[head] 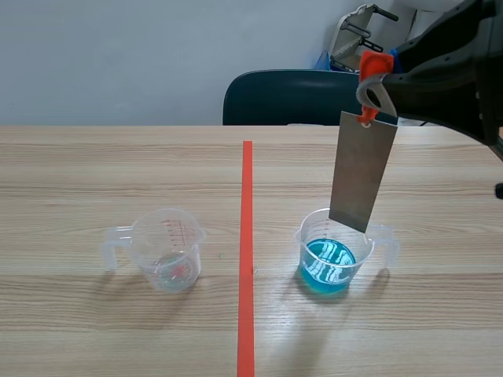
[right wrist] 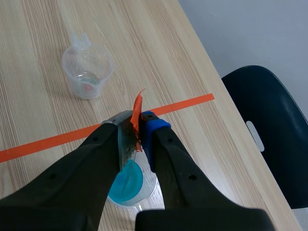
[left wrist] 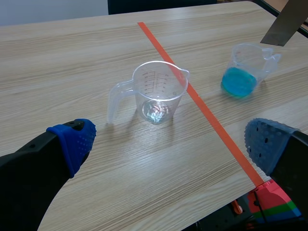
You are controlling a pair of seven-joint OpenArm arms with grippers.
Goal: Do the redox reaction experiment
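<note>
A clear measuring cup (head: 339,255) holding blue liquid (head: 327,265) stands right of the tape line. A grey metal sheet (head: 361,173) with an orange tag (head: 374,64) hangs upright over that cup, its lower edge at the rim. My right gripper (head: 376,75) is shut on the tag end of the sheet (right wrist: 129,139), with the blue cup (right wrist: 126,185) directly below. A second clear cup (head: 165,250), nearly empty, stands left of the line. My left gripper (left wrist: 168,144) is open, held back from that cup (left wrist: 156,91), with nothing between its fingers.
An orange-red tape line (head: 247,251) runs down the middle of the wooden table (head: 94,181). A dark chair (head: 291,96) stands behind the table's far edge. In the left wrist view the blue cup (left wrist: 245,72) and the sheet's corner (left wrist: 286,24) show beyond the line.
</note>
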